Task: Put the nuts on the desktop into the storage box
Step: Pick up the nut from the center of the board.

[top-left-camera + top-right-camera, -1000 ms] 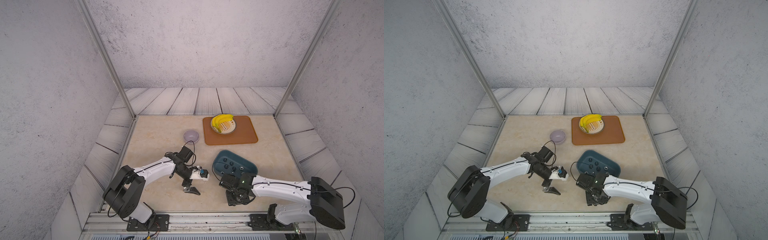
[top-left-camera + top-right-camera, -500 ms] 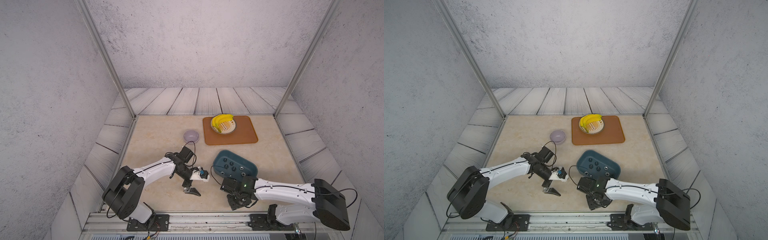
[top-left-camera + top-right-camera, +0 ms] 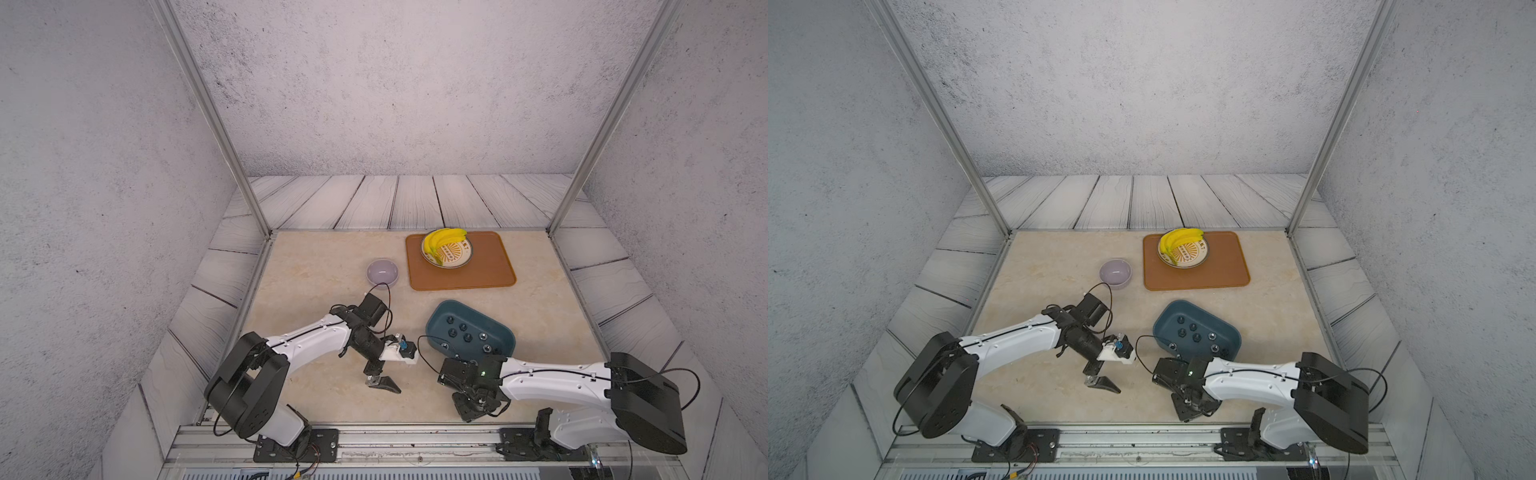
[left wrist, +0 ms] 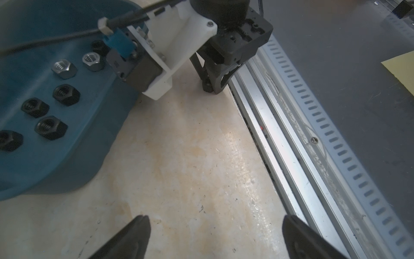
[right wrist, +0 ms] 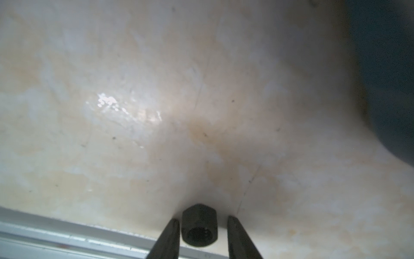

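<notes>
A black nut (image 5: 199, 226) lies on the beige desktop (image 3: 332, 270) close to the front rail. My right gripper (image 5: 202, 219) straddles it with its fingers on either side; thin gaps show, so it is open. In both top views the right gripper (image 3: 473, 409) (image 3: 1192, 409) points down by the front edge and hides this nut. The dark teal storage box (image 3: 434, 320) (image 3: 1163, 320) holds several nuts (image 3: 453, 332), black (image 4: 50, 127) and silver (image 4: 65, 68). My left gripper (image 4: 216, 217) (image 3: 382, 382) hangs wide open and empty over bare desktop, left of the box.
A lilac bowl (image 3: 382, 272) stands behind the left arm. An orange-brown tray (image 3: 490, 274) at the back carries a plate with bananas (image 3: 446, 249). The aluminium rail (image 3: 395, 432) runs along the front edge, right beside the right gripper.
My right gripper has shifted toward the front rail and its jaws have narrowed around the black nut. The left arm has barely moved and stays wide open.
</notes>
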Controlling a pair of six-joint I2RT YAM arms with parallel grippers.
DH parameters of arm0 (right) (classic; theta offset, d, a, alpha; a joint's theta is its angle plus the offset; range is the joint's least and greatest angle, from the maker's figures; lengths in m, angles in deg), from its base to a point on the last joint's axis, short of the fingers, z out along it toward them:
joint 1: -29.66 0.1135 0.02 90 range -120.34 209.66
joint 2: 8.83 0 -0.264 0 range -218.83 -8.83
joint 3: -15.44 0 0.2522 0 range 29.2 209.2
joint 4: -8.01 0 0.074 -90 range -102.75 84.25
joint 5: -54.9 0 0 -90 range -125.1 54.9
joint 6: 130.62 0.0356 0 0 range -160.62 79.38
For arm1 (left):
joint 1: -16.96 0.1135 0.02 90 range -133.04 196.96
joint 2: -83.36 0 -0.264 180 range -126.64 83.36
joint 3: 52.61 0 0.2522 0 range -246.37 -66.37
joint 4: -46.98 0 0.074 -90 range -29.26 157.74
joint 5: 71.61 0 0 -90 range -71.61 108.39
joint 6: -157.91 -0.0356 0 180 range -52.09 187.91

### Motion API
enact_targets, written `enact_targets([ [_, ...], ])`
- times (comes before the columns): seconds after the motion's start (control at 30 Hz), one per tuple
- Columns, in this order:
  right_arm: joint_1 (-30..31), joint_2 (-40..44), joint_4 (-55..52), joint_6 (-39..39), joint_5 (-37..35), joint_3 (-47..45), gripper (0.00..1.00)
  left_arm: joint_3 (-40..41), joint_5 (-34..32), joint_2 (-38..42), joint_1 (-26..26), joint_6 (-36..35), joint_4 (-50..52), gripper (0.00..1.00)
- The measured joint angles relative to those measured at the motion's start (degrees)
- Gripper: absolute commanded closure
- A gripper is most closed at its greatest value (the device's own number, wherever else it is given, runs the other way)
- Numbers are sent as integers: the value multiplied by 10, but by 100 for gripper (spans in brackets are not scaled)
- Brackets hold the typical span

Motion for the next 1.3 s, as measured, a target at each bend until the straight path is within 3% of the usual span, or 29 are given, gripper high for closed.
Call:
enact_targets([
  [0.23,3,-27,-2,-14,-10,22,64,0,0,0,0,0,1,2],
  [0.43,5,-31,2,-16,-16,26,76,0,0,0,0,0,2,2],
  [0.83,5,-7,-21,-9,-23,37,78,-20,20,-1,0,2,26,2],
  [1.3,2,9,-114,-19,-87,182,78,-130,45,4,20,-4,121,2],
])
